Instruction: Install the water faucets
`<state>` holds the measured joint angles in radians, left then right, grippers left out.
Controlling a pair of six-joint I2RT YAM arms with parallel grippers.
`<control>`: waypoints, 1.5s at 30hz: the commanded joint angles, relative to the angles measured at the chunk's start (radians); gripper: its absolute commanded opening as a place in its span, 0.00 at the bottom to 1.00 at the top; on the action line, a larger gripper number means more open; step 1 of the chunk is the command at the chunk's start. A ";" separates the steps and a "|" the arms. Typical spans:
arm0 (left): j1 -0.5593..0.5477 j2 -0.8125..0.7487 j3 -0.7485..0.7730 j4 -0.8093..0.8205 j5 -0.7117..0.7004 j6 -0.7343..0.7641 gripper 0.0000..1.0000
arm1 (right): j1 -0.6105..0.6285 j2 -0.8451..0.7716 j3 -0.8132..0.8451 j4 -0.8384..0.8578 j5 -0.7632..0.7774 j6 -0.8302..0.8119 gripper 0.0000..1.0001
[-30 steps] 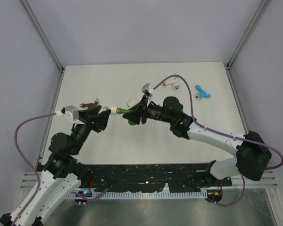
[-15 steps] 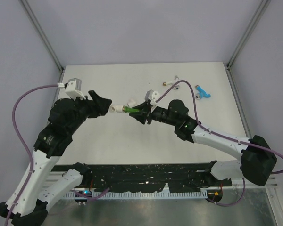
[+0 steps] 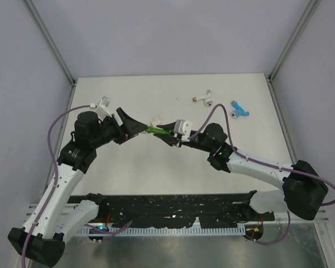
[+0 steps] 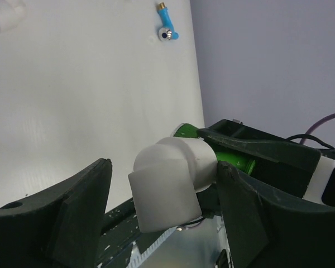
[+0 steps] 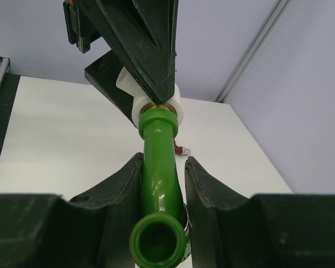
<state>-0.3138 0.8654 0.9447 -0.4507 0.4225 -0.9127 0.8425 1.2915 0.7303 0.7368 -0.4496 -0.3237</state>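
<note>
The green faucet [image 3: 155, 131] now sits nose-to-mouth with the white elbow fitting [image 4: 167, 181], held in the air over the middle of the table [image 3: 134, 167]. 0.5 s ago they were already together in the top view. Now the right wrist camera shows the faucet's hexagonal collar against the fitting's brass-lined opening. That suggests the thread is being started or run in, so 1 of the 4 faucets looks part-way installed.

Both wrists have rolled over the last 1.0 s. The left wrist's camera block has swung from the arm's 9 o'clock side up toward 12 o'clock. The right wrist's block has dropped from above the fingers to their 3 o'clock side. Counter-rotation of this kind fits a screwing motion.

The right gripper [image 5: 164, 162] reaches in from 3 o'clock and pinches the green faucet along its barrel, 1 finger on each side. The left gripper [image 4: 164, 167] comes from 9 o'clock with its jaws around the fitting. 1 finger touches it and a sliver of background shows beside the other, so a firm clamp cannot be confirmed.

The blue faucet [image 3: 240, 109] and the white faucet [image 3: 204, 99] lie at about 2 o'clock on the table, where they lay 1.0 s ago.
</note>
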 commanded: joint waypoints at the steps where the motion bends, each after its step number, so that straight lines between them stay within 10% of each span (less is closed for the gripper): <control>1: 0.005 0.000 -0.043 0.147 0.091 -0.116 0.77 | 0.001 -0.003 0.006 0.194 -0.029 -0.051 0.05; 21: 0.045 -0.147 -0.219 0.359 0.041 -0.428 0.69 | 0.001 0.022 -0.043 0.306 -0.023 -0.055 0.05; 29: 0.047 -0.155 -0.219 0.380 0.045 -0.448 0.48 | 0.001 0.029 -0.049 0.315 -0.024 -0.064 0.05; 36: 0.048 -0.169 -0.250 0.444 0.036 -0.422 0.00 | 0.001 0.025 -0.037 0.317 -0.023 0.033 0.05; 45: 0.048 -0.209 -0.336 0.794 0.044 -0.204 0.00 | -0.010 -0.020 0.076 0.167 -0.069 0.423 0.05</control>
<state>-0.2726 0.6788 0.6220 0.0879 0.4629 -1.2724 0.8356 1.3285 0.7040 0.9031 -0.4786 -0.1379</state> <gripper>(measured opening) 0.407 0.377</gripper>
